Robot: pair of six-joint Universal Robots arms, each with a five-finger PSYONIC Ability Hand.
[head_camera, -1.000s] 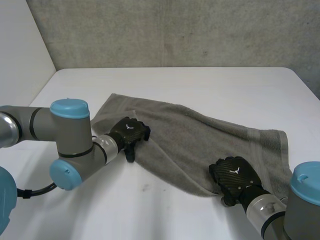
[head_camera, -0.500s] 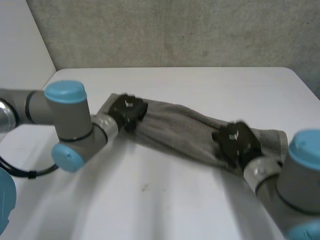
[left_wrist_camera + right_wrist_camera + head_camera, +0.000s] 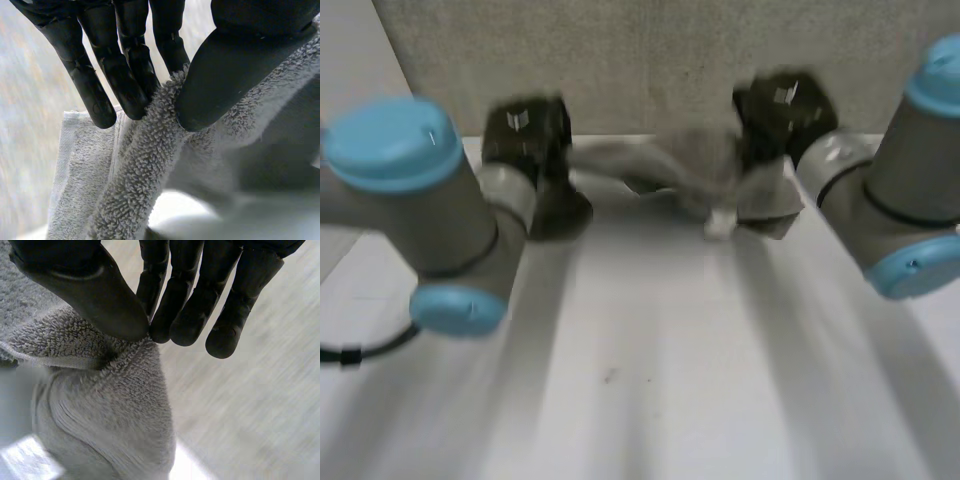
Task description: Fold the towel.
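Looking down from the head view, you have the towel (image 3: pixel 670 170) raised at the far side of the white table (image 3: pixel 640 360), strung between the two hands. Your left hand (image 3: pixel 525 125) has its left end and your right hand (image 3: pixel 780 105) its right end. The towel's long axis therefore runs left to right across the table, with the middle sagging a little and loose cloth hanging below the right hand. Whether any of that hanging cloth touches the table cannot be told.

Both hands are clamped on cloth. In the left wrist view the thumb presses a ridge of terry against the fingers (image 3: pixel 125 80), and the rest of the towel drops away below the fingertips. In the right wrist view the thumb and fingers (image 3: pixel 185 305) pinch a bunched peak of towel, with a hemmed edge just beside the thumb. It is not clear whether either hold is at a true corner.

What the coming move turns on is that span. The two hands sit about equally far from you, neither one nearer, with the towel between them and bare table on the near side. To lay a fold, you would likely carry both ends together, near or far, across the long axis. Both pinches look shallow, right at the fingertips, so uneven travel could pull one end free.
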